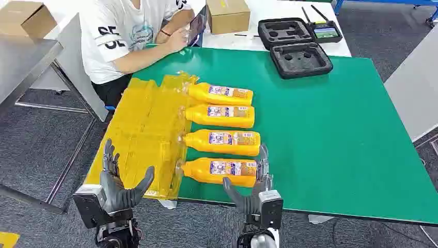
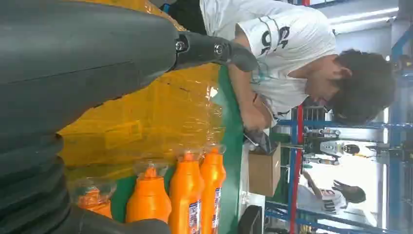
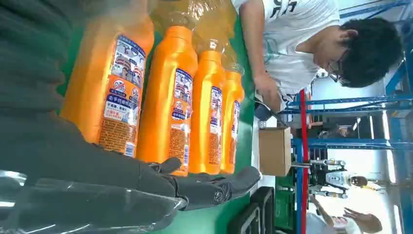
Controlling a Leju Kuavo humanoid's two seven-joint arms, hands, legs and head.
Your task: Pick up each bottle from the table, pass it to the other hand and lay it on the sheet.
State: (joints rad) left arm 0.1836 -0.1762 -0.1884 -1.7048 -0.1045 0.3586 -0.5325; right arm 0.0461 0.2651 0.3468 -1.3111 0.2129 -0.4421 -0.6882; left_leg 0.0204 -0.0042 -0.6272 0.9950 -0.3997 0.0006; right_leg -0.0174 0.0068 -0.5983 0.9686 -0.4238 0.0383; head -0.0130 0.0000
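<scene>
Head view, desk: you are looking down at a green desk (image 1: pixel 335 129) with a yellow sheet (image 1: pixel 144 134) lying over its left part.
Head view, bottles: four orange bottles are lying in a row just right of the sheet, caps pointing toward it: the far bottle (image 1: pixel 221 93), the second bottle (image 1: pixel 222 115), the third bottle (image 1: pixel 223 141) and the near bottle (image 1: pixel 219 171).
Head view, left hand: your left hand (image 1: pixel 118 182) is hovering over the sheet's near corner with fingers spread, holding nothing.
Head view, right hand: your right hand (image 1: pixel 253 186) is sitting at the base end of the near bottle, fingers raised beside the base and thumb reaching over the bottle's near side; it is open and not gripping anything.
Head view, surroundings: a person (image 1: pixel 129 36) in a white shirt is sitting at the desk's far left corner, with a cardboard box (image 1: pixel 227 15) and a black foam case (image 1: pixel 294 44) lying beyond the bottles.
Left wrist view: the left hand (image 2: pixel 73 97) is taking up much of the picture, empty, with the sheet (image 2: pixel 146 117) behind it and the bottle caps (image 2: pixel 187 158) lining up at the sheet's edge.
Right wrist view: the right hand (image 3: pixel 160 180) is stretching its fingers (image 3: pixel 229 183) out along the bottle bases, apart from the labels, with the near bottle (image 3: pixel 114 87) lying closest to the palm.
</scene>
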